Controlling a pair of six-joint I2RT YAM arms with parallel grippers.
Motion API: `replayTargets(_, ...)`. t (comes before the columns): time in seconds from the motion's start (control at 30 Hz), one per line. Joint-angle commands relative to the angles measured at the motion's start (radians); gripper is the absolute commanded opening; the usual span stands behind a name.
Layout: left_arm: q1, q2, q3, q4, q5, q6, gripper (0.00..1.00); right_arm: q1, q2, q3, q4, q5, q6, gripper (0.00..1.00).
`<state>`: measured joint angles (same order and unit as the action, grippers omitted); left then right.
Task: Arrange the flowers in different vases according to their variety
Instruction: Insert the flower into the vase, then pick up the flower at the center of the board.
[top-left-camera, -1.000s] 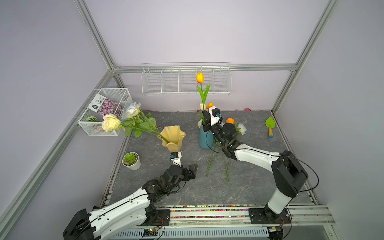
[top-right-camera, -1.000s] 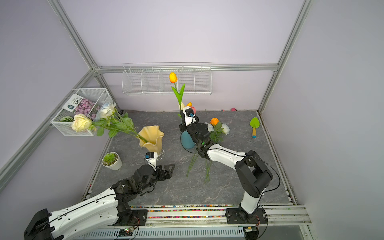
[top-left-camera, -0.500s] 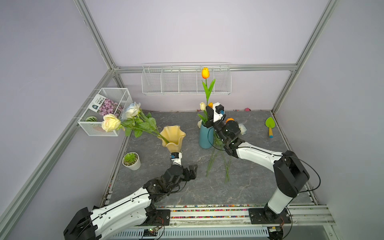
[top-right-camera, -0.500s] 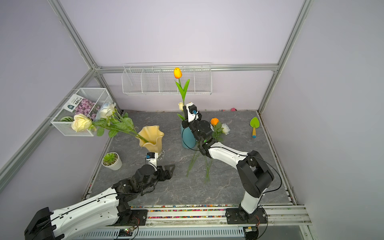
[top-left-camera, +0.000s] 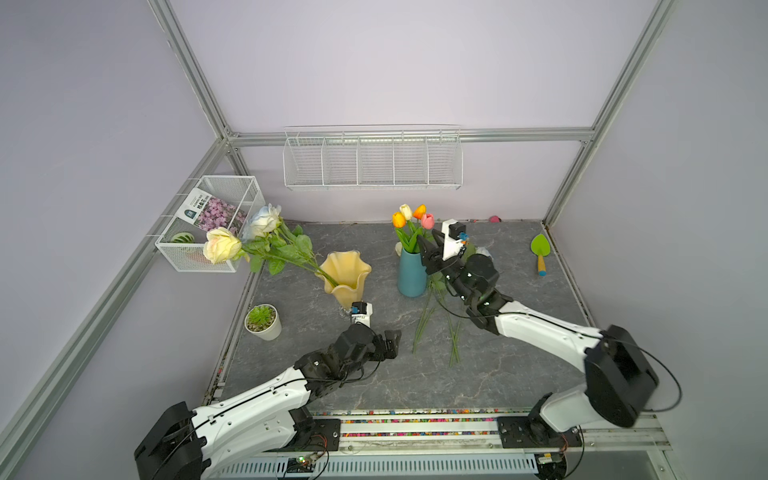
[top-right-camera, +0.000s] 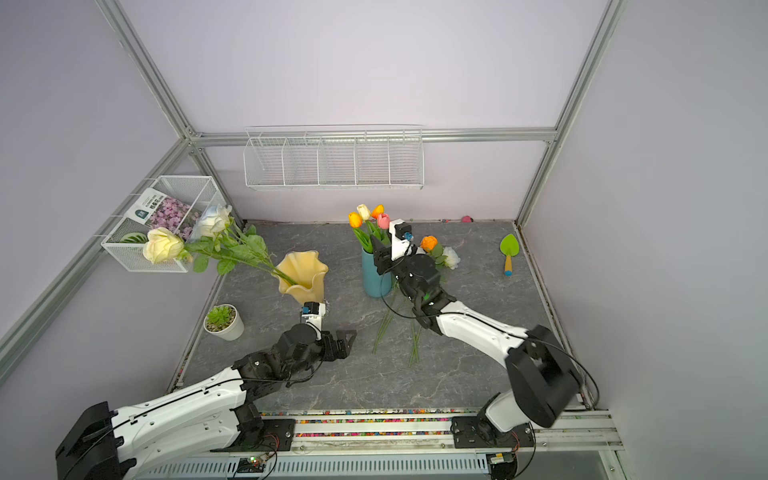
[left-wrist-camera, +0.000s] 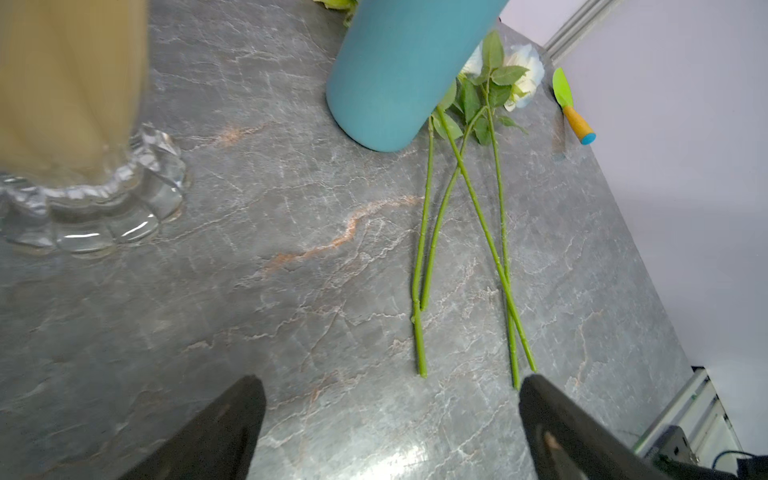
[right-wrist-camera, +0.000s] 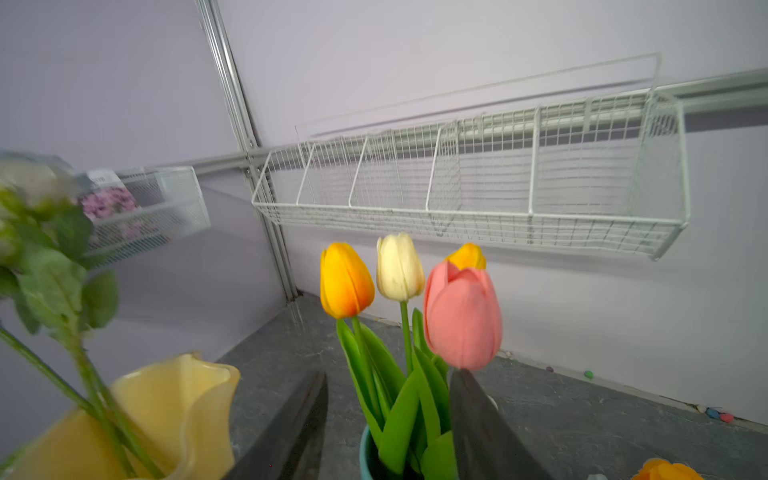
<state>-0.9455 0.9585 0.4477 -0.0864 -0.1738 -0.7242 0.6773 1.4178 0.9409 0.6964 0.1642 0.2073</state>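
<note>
Jaws parted, the right gripper (top-left-camera: 427, 239) brackets the tulips (top-left-camera: 406, 212) standing in the teal vase (top-left-camera: 411, 272), while the left gripper (left-wrist-camera: 390, 380), spread wide and empty, has the amber vase (top-left-camera: 347, 272) just ahead.

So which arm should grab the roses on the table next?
Probably left. The left pincer hovers open by the ends of the rose stems, near the amber vase. The right pincer is up among the tulips in the teal vase.
</note>
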Motion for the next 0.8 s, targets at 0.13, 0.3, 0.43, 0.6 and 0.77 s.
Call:
replayTargets(0.13,-0.068,0.175,0.187,-0.004,0.066,0.060,1.00,-0.106,-0.278,-0.042,-0.614,0.029,0.215,0.57)
replayTargets(0.3,-0.151,0.345,0.345,-0.029,0.059,0.081,1.00,-0.230,-0.485,-0.160,-0.836,0.035,0.256,0.64)
replayTargets(0.43,-0.198,0.540,0.531,-0.097,0.065,0.112,0.99,-0.323,-0.631,-0.238,-0.954,0.072,0.259,0.66)
replayTargets(0.6,-0.199,0.779,0.772,-0.274,-0.014,0.083,0.97,-0.382,-0.732,-0.280,-1.015,0.081,0.260,0.66)
replayTargets(0.77,-0.187,1.051,1.097,-0.525,-0.077,0.003,0.78,-0.393,-0.748,-0.277,-1.029,0.061,0.276,0.67)
